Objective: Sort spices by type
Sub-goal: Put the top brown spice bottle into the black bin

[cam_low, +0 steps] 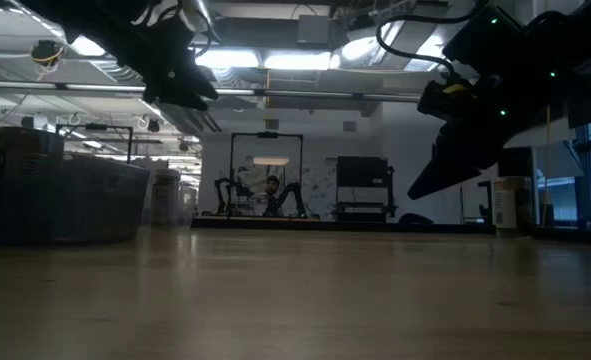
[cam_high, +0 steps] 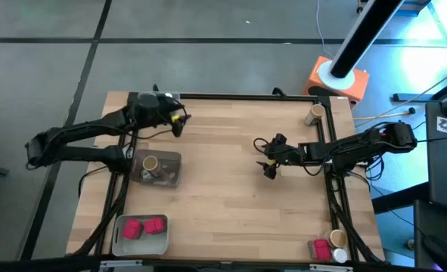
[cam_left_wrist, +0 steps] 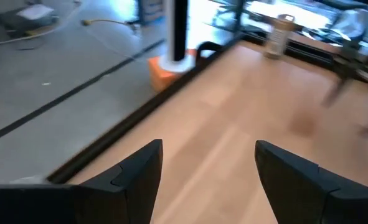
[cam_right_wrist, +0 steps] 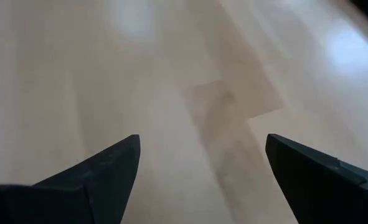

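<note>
The wooden table [cam_high: 223, 174] is pale and smooth, with long straight boards.

The left gripper [cam_high: 179, 121] hangs over the far left part of the table. Its two dark, pointed fingers [cam_left_wrist: 134, 180] stand apart with nothing between them. The right gripper [cam_high: 268, 168] hangs over the right half of the table, above bare wood. Its fingers [cam_right_wrist: 103, 180] are spread wide too and hold nothing.

At the left edge sits a clear tray [cam_high: 172, 175] with one round jar [cam_high: 150, 163] in it, showing a tan lid. Near the front left corner is a grey tray [cam_high: 121, 242] with rounded corners, and two boxy red spices [cam_high: 144, 227] lie side by side inside it.

At the far right corner one tan-lidded jar [cam_high: 315, 114] stands alone. At the near right corner a red box [cam_high: 320, 248] sits just beside a tan-lidded round jar [cam_high: 338, 239] and a white-lidded jar [cam_high: 340, 255].
</note>
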Robot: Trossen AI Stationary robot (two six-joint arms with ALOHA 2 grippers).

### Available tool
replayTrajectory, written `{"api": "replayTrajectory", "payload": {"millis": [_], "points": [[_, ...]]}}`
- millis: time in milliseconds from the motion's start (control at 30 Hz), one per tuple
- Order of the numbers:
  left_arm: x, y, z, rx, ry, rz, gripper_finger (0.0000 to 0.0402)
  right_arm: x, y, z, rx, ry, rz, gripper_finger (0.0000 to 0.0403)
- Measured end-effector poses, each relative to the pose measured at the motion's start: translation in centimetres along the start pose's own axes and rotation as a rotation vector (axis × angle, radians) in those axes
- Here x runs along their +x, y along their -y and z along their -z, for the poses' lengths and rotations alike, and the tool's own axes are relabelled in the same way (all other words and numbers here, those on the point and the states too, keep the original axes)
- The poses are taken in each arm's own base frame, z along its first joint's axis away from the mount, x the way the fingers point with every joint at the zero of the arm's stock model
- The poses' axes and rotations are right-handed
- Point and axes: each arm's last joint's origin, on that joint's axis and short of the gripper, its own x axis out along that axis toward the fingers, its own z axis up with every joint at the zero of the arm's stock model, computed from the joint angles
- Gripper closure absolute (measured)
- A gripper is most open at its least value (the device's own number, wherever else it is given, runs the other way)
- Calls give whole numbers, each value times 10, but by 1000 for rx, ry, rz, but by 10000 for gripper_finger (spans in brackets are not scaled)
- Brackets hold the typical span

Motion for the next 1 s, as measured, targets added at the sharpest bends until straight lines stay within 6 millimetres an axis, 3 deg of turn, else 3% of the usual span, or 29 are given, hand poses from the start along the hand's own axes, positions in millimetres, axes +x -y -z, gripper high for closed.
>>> {"api": "replayTrajectory", "payload": {"millis": [233, 467, 767, 1000], "points": [[7, 32, 9, 67, -52, 130, 164, -10, 5, -21, -37, -21, 199, 59], [18, 50, 20, 126, -114, 183, 164, -33, 19, -52, -116, -87, 474, 59], [32, 55, 30, 171, -173, 183, 164, -48, 80, -70, -16, -253, 705, 59], [36, 56, 33, 201, -192, 182, 164, -62, 131, -75, 126, -383, 778, 59]]}}
